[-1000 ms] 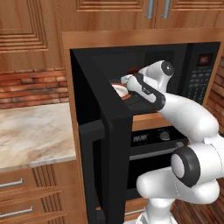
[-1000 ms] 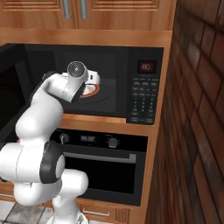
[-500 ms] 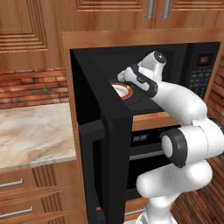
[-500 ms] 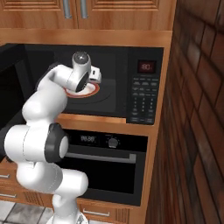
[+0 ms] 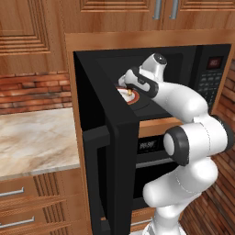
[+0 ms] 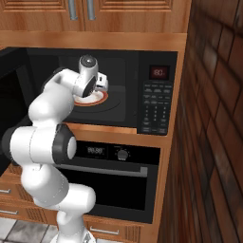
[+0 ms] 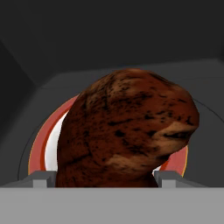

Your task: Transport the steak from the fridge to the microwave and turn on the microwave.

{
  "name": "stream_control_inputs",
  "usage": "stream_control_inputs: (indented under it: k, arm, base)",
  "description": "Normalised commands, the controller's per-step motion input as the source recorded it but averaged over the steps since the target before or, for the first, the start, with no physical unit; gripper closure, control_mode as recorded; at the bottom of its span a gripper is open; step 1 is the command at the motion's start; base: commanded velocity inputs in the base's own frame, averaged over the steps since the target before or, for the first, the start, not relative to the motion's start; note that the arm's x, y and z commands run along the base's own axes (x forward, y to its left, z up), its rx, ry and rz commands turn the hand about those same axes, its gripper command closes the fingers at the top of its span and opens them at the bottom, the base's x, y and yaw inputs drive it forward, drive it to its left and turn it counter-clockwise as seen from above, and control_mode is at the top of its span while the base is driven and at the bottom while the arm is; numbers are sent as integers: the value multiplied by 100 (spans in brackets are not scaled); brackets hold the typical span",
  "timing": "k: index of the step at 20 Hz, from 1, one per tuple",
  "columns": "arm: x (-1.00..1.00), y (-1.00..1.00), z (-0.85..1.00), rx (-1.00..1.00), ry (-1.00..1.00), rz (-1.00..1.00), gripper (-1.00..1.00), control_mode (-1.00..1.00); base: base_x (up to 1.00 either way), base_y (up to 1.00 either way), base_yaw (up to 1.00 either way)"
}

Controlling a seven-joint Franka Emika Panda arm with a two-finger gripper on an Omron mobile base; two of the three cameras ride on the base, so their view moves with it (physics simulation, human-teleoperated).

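The black microwave (image 5: 209, 82) (image 6: 156, 104) stands open, its door (image 5: 108, 151) swung out to the left. My gripper (image 5: 127, 88) (image 6: 100, 85) is inside the cavity, shut on the steak (image 7: 127, 131), a dark reddish-brown chunk with a tan end. In the hand view the meat sits between the two finger tips (image 7: 41, 180) and hides most of what lies behind it. Under it is a white plate with a red rim (image 7: 37, 153) (image 6: 97, 100) (image 5: 134, 99) on the microwave floor. I cannot tell whether the steak touches the plate.
A black oven (image 6: 109, 190) with knobs sits directly below the microwave. A marble counter (image 5: 36, 137) runs to the left of the open door. A brick wall (image 6: 213, 142) closes the right side, and wooden cabinets (image 6: 95, 9) hang overhead.
The hand has shifted slightly inside the microwave with the steak, and is now over the plate. The elbow has swung up and round.
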Motion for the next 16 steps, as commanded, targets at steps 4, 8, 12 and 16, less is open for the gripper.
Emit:
stream_control_inputs:
  k: [4, 8, 12, 16]
  arm:
    - [8, 3, -23, 2, 1, 0, 100, -100]
    - [4, 3, -20, 3, 0, 0, 100, -100]
    - [8, 2, -11, 3, 0, 0, 100, -100]
    - [16, 2, -9, 4, 0, 0, 100, -100]
  base:
    - [0, 0, 0]
    - [0, 0, 0]
    - [0, 0, 0]
    - [0, 0, 0]
